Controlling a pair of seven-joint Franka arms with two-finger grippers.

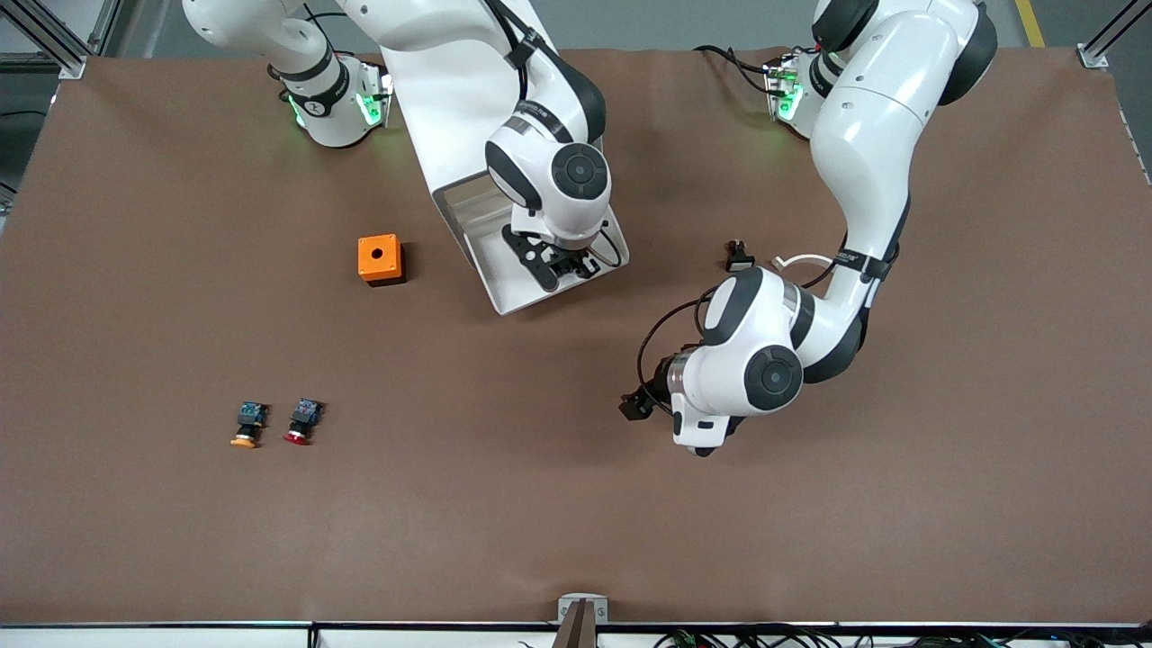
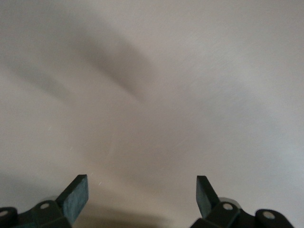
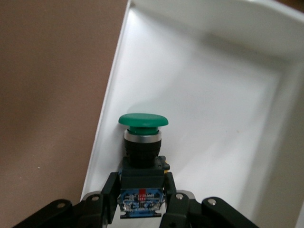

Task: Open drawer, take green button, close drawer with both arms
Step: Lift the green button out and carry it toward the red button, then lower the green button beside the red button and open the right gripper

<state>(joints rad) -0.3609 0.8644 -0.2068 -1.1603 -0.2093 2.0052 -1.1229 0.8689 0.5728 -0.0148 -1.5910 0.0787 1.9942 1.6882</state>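
The white drawer stands pulled open, with its tray toward the front camera. My right gripper is inside the tray. In the right wrist view, this gripper is shut on the bluish rear block of the green-capped button. The button is held close to one side wall of the drawer, cap pointing away from the wrist. My left gripper hangs over bare table, nearer the front camera than the drawer. In the left wrist view it is open and empty.
An orange box sits beside the drawer toward the right arm's end. An orange-capped button and a red-capped button lie nearer the front camera. A small black part lies by the left arm.
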